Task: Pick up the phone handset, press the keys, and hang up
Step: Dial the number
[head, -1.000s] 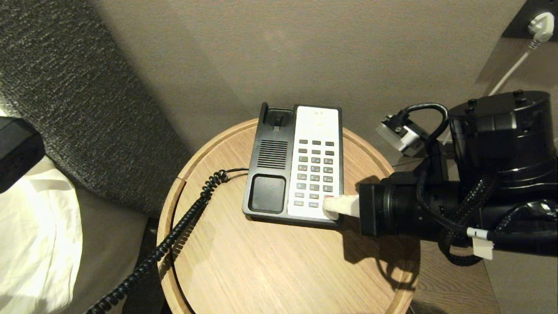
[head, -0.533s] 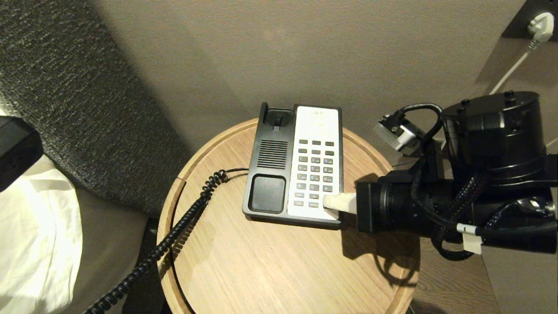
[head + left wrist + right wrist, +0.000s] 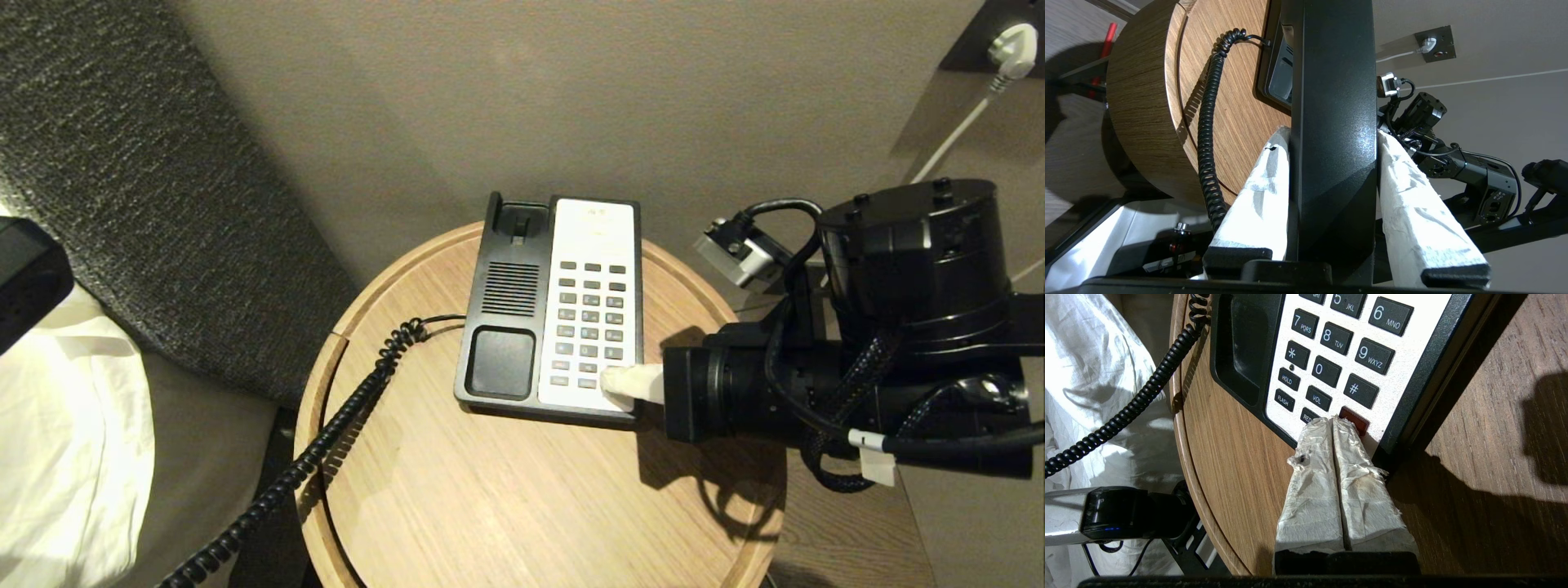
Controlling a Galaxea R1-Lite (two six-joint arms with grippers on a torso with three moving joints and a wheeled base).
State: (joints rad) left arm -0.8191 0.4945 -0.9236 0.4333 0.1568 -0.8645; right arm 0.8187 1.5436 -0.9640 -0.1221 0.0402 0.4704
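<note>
Nearest you, the left gripper (image 3: pixel 1333 171) clamps the phone handset (image 3: pixel 1333 102) between its two white-wrapped fingers (image 3: pixel 1257 192), holding it off the table to the left, with only its end in your head view; one finger presses each side of the black receiver. The coiled cord (image 3: pixel 326 441) runs from there up over the near-left rim of the round wooden table (image 3: pixel 506 506) and plugs into the left side of the phone base (image 3: pixel 551 306).

Further in, your right gripper (image 3: pixel 618 385) reaches across from the right, level with the tabletop. Its fingers are pressed flat together with nothing between them, and their tips rest on the bottom row of the cream keypad (image 3: pixel 1339 351), at the near-right corner of the base. The right wrist view puts the tips (image 3: pixel 1331 424) touching the red key (image 3: pixel 1354 419) and covering part of the key next to it, just below the hash key.

The base sits toward the back of the table with its cradle (image 3: pixel 506 302) empty. Beyond it stands a beige wall, with a white plug (image 3: pixel 1012 41) in a socket at far right. A grey upholstered headboard (image 3: pixel 122 163) and white bedding (image 3: pixel 65 441) lie to the left.
</note>
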